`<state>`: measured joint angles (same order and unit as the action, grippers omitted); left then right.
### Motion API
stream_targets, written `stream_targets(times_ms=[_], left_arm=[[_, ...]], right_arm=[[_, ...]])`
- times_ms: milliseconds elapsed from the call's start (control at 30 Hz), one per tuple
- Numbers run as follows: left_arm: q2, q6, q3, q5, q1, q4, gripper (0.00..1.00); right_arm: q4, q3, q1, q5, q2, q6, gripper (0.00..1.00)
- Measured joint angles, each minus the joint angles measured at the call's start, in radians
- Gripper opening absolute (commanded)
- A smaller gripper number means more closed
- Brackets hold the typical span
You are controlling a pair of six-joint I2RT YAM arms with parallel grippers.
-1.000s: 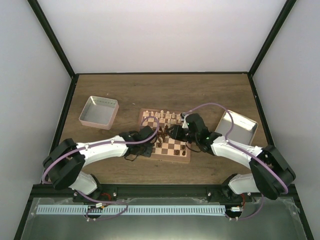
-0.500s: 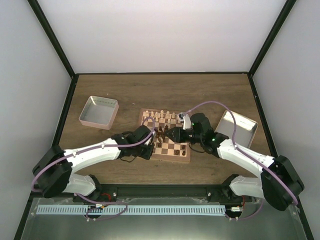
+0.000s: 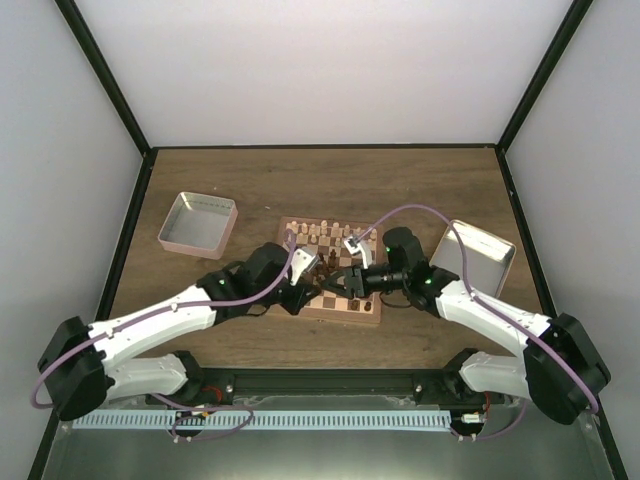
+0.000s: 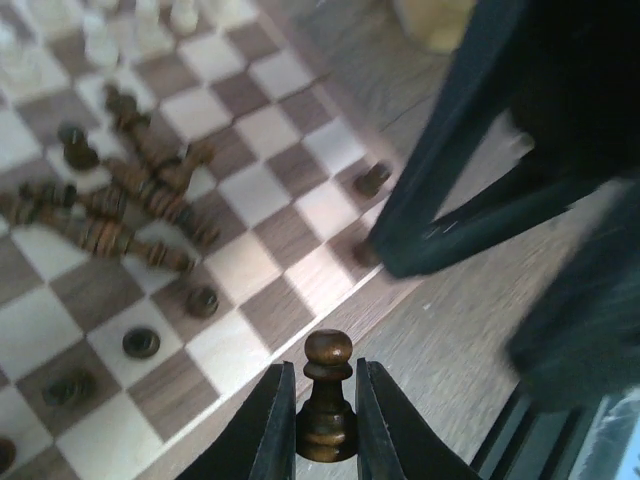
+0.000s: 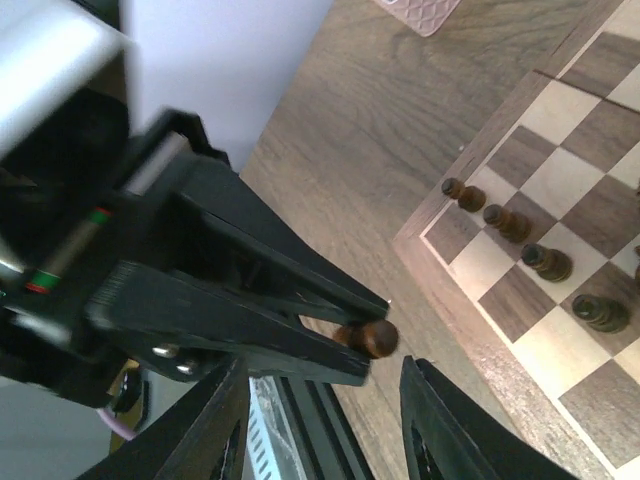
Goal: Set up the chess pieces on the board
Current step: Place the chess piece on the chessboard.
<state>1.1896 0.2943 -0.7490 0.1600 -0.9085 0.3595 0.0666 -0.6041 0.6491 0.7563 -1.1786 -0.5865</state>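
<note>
A turned dark-wood pawn is pinched in the left claw; the right claw, at its three o'clock, is spread empty.

Left tray — board, pieces atop — right tray.

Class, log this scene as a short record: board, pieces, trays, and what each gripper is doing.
board: between the two arms, partly set
pale pieces: standing at the board's far edge
dark pile: lying tumbled on the board
pawn row: four dark pawns upright near one edge
left gripper: shut on held pawn, upright
right gripper: open, holding nothing, close to the left gripper
left tray, right tray: one each side of the board
</note>
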Motion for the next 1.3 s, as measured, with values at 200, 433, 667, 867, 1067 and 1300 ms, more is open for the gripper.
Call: stream_targets(times_ms=[200, 433, 667, 867, 1067, 1300], left_arm=[[-0.098, -0.098, 0.015, 0.040, 0.000, -0.124, 0.16], [-0.135, -0.284, 0.065, 0.071, -0.001, -0.261, 0.15], [-0.151, -0.457, 0.110, 0.096, -0.002, -0.356, 0.15], [-0.150, -0.534, 0.110, 0.096, -0.002, -0.395, 0.15], [-0.128, -0.572, 0.110, 0.093, -0.002, -0.395, 0.15], [-0.121, -0.591, 0.110, 0.088, -0.003, -0.395, 0.20]], right_arm=[[-0.053, -0.005, 0.000, 0.023, 0.031, 0.006, 0.41], [-0.107, -0.057, 0.000, -0.052, 0.126, -0.030, 0.40], [-0.121, -0.074, 0.000, -0.073, 0.145, -0.046, 0.37], [-0.154, -0.074, 0.000, -0.084, 0.138, -0.048, 0.33], [-0.152, -0.076, -0.002, -0.064, 0.112, -0.056, 0.23], [-0.143, -0.080, -0.006, -0.016, 0.096, -0.064, 0.09]])
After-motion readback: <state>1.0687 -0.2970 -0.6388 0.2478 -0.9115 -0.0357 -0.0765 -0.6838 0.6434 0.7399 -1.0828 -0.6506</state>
